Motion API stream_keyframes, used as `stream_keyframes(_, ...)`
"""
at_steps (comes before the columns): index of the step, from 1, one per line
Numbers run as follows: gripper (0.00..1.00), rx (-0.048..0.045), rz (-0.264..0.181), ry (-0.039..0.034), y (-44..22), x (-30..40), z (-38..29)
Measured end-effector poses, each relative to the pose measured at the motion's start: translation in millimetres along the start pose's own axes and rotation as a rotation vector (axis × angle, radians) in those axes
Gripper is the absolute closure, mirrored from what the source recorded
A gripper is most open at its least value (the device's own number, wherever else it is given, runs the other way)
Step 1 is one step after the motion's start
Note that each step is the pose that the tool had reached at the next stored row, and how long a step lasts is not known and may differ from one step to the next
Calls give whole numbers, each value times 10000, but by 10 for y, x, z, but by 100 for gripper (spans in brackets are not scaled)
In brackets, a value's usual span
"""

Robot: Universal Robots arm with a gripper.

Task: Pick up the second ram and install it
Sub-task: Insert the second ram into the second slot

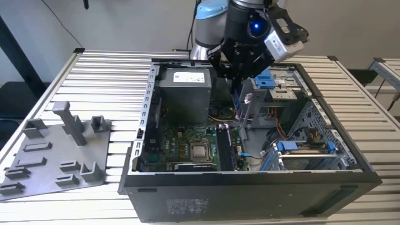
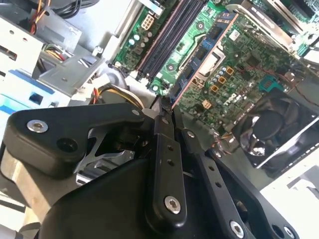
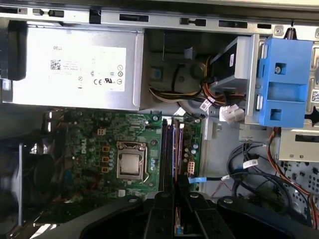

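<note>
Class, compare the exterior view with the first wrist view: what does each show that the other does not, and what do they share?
The exterior view adds the grey holder tray on the slatted table, and the arm above the open computer case. The first wrist view adds the dark fan beside the motherboard. Shared: the power supply, processor socket, blue bracket, and the second ram, held on edge in the jaws above the memory slots.

Bright, even light, soft shadows inside the computer case (image 1: 250, 197), table slats (image 1: 106, 79) gleaming
</note>
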State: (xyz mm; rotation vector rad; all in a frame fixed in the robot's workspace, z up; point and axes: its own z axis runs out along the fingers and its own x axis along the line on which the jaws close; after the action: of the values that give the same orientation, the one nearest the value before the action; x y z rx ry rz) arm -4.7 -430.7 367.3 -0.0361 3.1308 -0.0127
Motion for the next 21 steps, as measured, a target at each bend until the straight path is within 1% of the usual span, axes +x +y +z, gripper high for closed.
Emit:
stream_keyframes(7, 86, 4, 433, 2, 0, -45, 126)
stream_keyframes(13, 86, 9, 878, 4, 0, -61, 232)
stream_keyframes(21, 86, 10, 974, -34, 1, -60, 349)
